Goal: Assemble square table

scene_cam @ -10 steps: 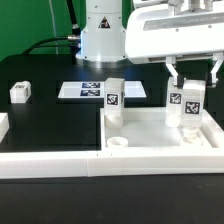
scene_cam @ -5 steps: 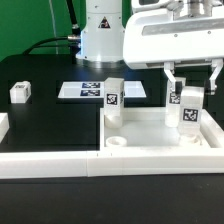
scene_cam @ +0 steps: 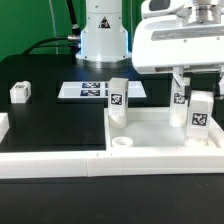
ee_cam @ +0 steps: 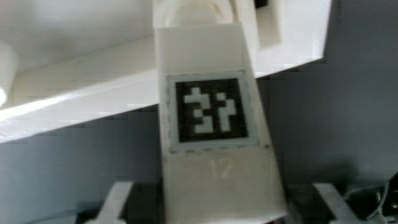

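The white square table top (scene_cam: 160, 128) lies at the exterior view's lower right. One tagged white leg (scene_cam: 118, 98) stands at its far left corner and another (scene_cam: 181, 100) at the far right. A third tagged leg (scene_cam: 202, 112) stands upright on the top's right side. My gripper (scene_cam: 200, 90) hangs over it, with a finger on either side. In the wrist view the gripper (ee_cam: 222, 205) is closed on the leg (ee_cam: 214, 110). A fourth leg (scene_cam: 20, 92) lies loose on the black table at the left.
The marker board (scene_cam: 85, 90) lies behind the top, before the robot base (scene_cam: 103, 35). A long white rail (scene_cam: 50, 163) runs along the front edge, with another piece at the far left (scene_cam: 3, 125). The black table (scene_cam: 55, 120) lies between.
My gripper has moved toward the exterior view's right and come a little lower. The leg between the fingers has shifted right with it. The table top and its other legs have shifted slightly right.
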You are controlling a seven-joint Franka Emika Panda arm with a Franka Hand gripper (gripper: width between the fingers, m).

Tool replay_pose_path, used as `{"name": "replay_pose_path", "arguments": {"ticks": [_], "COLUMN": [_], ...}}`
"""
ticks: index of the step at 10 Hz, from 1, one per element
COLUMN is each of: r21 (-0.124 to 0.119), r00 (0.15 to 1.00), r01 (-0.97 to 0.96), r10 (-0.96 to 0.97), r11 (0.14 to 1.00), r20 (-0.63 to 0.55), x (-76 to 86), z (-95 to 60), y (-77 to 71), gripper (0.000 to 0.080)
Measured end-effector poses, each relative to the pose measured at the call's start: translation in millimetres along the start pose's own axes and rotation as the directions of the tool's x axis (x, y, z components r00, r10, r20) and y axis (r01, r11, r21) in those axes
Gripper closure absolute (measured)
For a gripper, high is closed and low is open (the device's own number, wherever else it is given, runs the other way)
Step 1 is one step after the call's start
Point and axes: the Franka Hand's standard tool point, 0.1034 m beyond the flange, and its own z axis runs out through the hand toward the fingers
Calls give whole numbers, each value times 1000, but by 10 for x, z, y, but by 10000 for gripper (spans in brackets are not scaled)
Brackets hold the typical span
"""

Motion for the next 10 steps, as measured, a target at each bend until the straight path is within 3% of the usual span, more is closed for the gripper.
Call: {"name": "replay_pose_path", "arguments": {"ticks": [6, 7, 8, 9, 10], "r21": [-9, -9, -9, -10, -10], "r00": [1000, 1000, 1000, 1000, 1000], "r01": [-28, -28, -28, -28, -27], "r10": [28, 28, 28, 27, 27], "r11": [1000, 1000, 1000, 1000, 1000], "r20": [-7, -6, -6, -6, -5], "x": [-73, -74, -76, -80, -81], "z": [-8, -7, -5, -3, -2], "y": [-43, -42, -40, -38, -37], "gripper": [505, 283, 283, 171, 154]}}
